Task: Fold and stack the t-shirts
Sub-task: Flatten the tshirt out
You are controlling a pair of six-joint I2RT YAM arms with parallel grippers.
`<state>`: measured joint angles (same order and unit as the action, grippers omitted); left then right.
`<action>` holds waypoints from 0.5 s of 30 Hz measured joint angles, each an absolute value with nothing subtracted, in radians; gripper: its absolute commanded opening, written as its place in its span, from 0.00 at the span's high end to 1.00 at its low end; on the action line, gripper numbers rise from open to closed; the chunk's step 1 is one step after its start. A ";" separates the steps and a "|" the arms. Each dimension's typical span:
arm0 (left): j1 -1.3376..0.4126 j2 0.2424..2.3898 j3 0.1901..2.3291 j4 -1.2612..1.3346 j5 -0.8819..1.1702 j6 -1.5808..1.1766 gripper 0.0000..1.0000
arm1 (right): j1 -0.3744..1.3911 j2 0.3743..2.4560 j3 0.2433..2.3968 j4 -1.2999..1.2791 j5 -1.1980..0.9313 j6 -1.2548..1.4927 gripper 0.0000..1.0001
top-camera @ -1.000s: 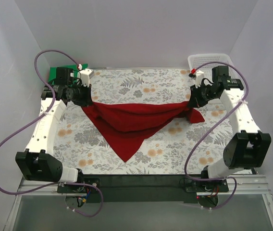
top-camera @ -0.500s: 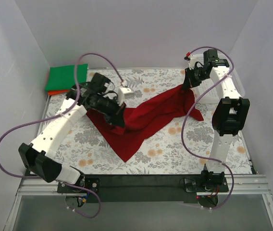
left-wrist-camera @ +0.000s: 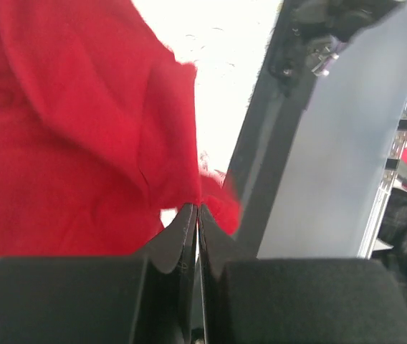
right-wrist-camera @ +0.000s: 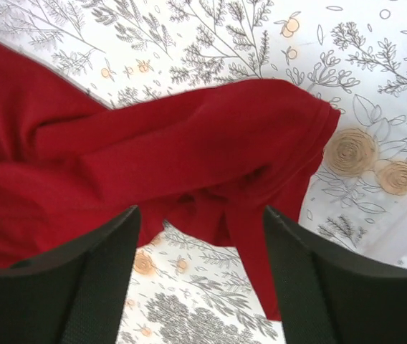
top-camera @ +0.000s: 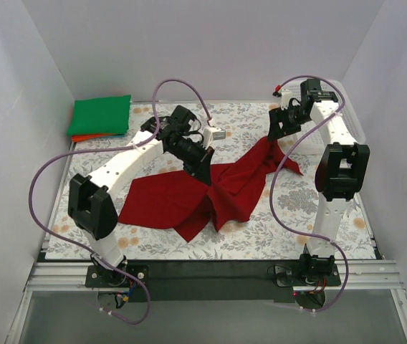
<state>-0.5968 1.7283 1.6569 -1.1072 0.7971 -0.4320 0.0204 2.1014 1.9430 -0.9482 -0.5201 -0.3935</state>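
Note:
The dark red t-shirt (top-camera: 189, 197) lies crumpled across the middle of the floral table, one end trailing up to the right. My left gripper (top-camera: 202, 169) is shut on a fold of it near the centre; the left wrist view shows the closed jaws (left-wrist-camera: 198, 209) pinching the red cloth (left-wrist-camera: 67, 143). Over the shirt's far right end my right gripper (top-camera: 279, 133) stands open. In the right wrist view a fold of the red shirt (right-wrist-camera: 189, 143) still rises loosely from the table between the spread fingers. A folded green t-shirt (top-camera: 102, 115) rests on an orange one (top-camera: 82, 137) at the back left.
The flowered tablecloth (top-camera: 246, 122) covers the whole work surface. White walls close in the back and both sides. The left arm reaches diagonally across the table's left half; the right arm stands tall along the right edge.
My right gripper has opened and let go of the red shirt. The left gripper carried its end rightward toward the centre, and the shirt sagged onto the table.

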 measured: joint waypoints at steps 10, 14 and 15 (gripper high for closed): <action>-0.588 2.002 1.491 -0.869 0.789 -0.580 1.00 | 0.043 1.773 1.584 -0.936 -0.512 -0.480 0.50; -0.543 2.044 1.496 -0.822 0.774 -0.630 1.00 | 0.180 1.508 1.378 -0.933 -0.537 -0.527 0.55; -0.525 2.051 1.503 -0.817 0.770 -0.641 1.00 | 0.249 1.454 1.337 -0.921 -0.541 -0.530 0.54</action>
